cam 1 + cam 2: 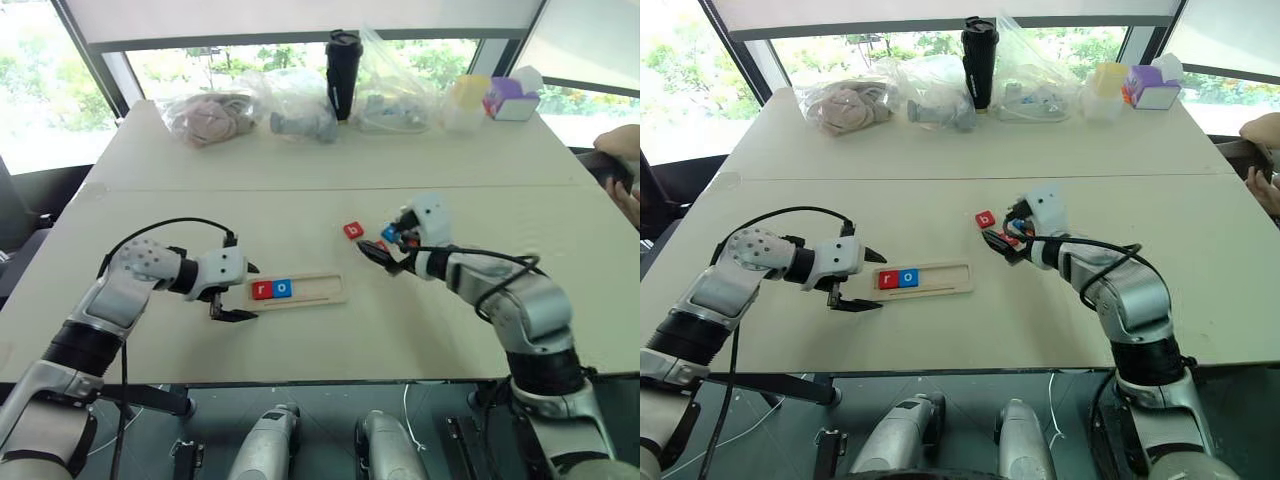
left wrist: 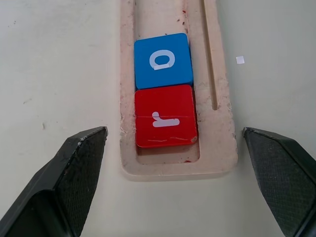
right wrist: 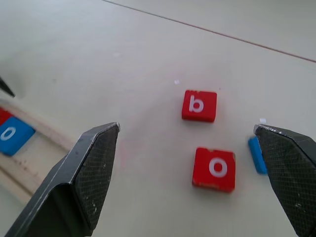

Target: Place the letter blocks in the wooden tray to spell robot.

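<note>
Left claw (image 1: 232, 292) and right claw (image 1: 385, 250) both gape wide, holding nothing.

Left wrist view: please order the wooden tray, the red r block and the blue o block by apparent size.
1. wooden tray, clearly largest.
2. red r block and blue o block: nearly equal; r looks slightly bigger, perhaps only because it lies closer to the camera.
</note>
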{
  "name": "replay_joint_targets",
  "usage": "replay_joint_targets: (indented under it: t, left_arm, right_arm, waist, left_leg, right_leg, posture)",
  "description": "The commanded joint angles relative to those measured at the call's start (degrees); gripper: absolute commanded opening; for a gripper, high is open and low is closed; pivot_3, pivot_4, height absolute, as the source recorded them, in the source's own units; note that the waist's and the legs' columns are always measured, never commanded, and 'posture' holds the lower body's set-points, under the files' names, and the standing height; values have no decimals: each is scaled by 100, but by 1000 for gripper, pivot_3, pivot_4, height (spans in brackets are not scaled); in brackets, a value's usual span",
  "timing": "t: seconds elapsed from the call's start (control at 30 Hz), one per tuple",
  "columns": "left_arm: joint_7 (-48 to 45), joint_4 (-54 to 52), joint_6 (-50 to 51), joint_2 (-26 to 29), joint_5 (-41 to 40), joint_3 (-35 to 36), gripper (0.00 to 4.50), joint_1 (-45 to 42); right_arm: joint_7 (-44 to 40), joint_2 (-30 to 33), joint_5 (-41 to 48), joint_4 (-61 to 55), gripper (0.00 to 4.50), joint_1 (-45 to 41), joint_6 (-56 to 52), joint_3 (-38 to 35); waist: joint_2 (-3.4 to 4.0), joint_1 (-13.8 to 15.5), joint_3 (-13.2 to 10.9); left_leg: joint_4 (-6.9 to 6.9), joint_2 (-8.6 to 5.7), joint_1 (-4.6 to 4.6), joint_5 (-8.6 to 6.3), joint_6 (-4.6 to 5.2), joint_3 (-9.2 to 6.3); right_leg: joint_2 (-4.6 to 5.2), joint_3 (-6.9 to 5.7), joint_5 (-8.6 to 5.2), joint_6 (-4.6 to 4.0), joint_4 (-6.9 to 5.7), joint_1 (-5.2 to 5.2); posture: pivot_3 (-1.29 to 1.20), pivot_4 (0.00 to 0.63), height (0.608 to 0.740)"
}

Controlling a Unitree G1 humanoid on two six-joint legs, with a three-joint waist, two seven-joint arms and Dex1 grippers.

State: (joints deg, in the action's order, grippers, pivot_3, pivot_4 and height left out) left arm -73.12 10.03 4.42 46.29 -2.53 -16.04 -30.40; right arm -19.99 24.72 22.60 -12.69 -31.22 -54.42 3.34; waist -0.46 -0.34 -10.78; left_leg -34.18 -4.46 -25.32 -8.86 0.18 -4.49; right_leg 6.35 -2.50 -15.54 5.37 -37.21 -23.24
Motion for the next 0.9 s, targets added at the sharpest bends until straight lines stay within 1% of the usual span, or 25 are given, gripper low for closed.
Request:
replay_joint_targets:
  t: [0.03,0.13,0.23,0.33,0.43,0.53,0.63,0.8,0.9]
  left_arm:
    - [154,26,103,126,265,27,4489,118]
    - [104,-164,444,334,-24,372,4489,251]
    - [-17,-704,1089,585,-530,843,4489,481]
    - [-49,-1347,1740,817,-1065,1327,4489,806]
    - [113,-1936,2327,986,-1530,1934,4489,1216]
    - [423,-2423,2882,989,-1961,2555,4489,1511]
    - [781,-2813,3412,923,-2377,3081,4500,1695]
    - [1034,-3037,3601,972,-2528,3204,4500,1903]
    - [1145,-3038,3604,937,-2584,3100,4500,1789]
  right_arm:
    - [194,-366,-541,1192,4500,-713,533,294]
    - [244,-685,-923,2350,4500,-1274,994,482]
    - [169,-874,-1121,3099,4500,-1634,1294,523]
    - [-7,-993,-1246,3564,4500,-1863,1445,572]
    - [-36,-1118,-1397,3980,4500,-2018,1557,572]
    - [-32,-1241,-1467,4334,4500,-2138,1630,494]
    - [-48,-1385,-1516,4554,3649,-2210,1676,454]
    - [-42,-1461,-1657,4622,1234,-2201,1591,488]
    - [-53,-1361,-1844,4256,1196,-2198,1577,636]
  waist:
    - [1,-35,0]
    - [2,-82,-1]
    - [2,-109,-5]
    - [2,-110,-7]
    - [4,-106,-8]
    - [4,-116,-8]
    - [4,-94,-8]
    - [5,-97,-8]
    - [5,-90,-8]
  left_leg:
    - [0,0,2,0,0,1]
    - [-2,5,9,6,-6,9]
    - [2,30,7,8,-11,7]
    - [11,32,3,9,-13,7]
    - [15,32,2,9,-14,7]
    - [14,32,3,10,-17,7]
    - [13,32,3,12,-22,4]
    - [13,32,7,13,-25,5]
    - [14,33,7,13,-27,5]
  right_leg:
    - [-6,1,0,0,-1,2]
    - [-20,9,8,-1,-12,-1]
    - [-48,15,14,-8,-15,-12]
    - [-50,23,15,-6,-34,-28]
    - [-50,26,15,-6,-35,-30]
    - [-50,28,15,-7,-34,-30]
    - [-52,28,16,-10,-34,-30]
    - [-53,32,18,-13,-34,-29]
    - [-55,32,18,-15,-34,-30]
  posture:
    - [0,150,740]
    - [0,150,740]
    - [0,150,740]
    - [0,150,740]
    - [0,150,740]
    - [0,150,740]
    - [0,150,740]
    - [0,150,740]
    - [0,150,740]
